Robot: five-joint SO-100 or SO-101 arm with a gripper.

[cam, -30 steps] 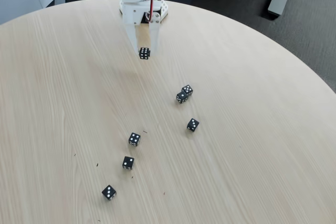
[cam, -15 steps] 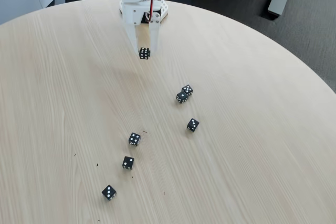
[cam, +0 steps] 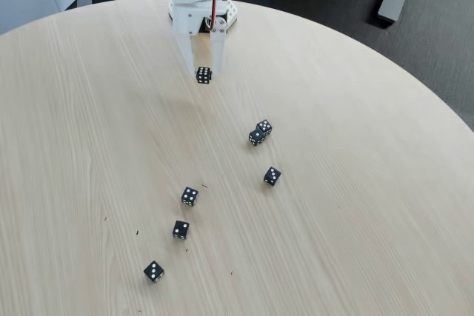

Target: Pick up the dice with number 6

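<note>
Lighting in the fixed view is bright, even and diffuse. The round pale wood-grain counter (cam: 333, 205) shows no glare or hot spots. Each small black cube die lying on the counter casts only a faint, short shadow close against it. Focus is sharp across the counter; grain lines and white pips read clearly. The dark floor beyond the counter's far edge is dimmer. No edge distortion is noticeable.

One fixed view looks down at a slant from above the near edge of the round bench (cam: 355, 205), facing the arm's base (cam: 201, 5) at the far side, from moderately near
</note>
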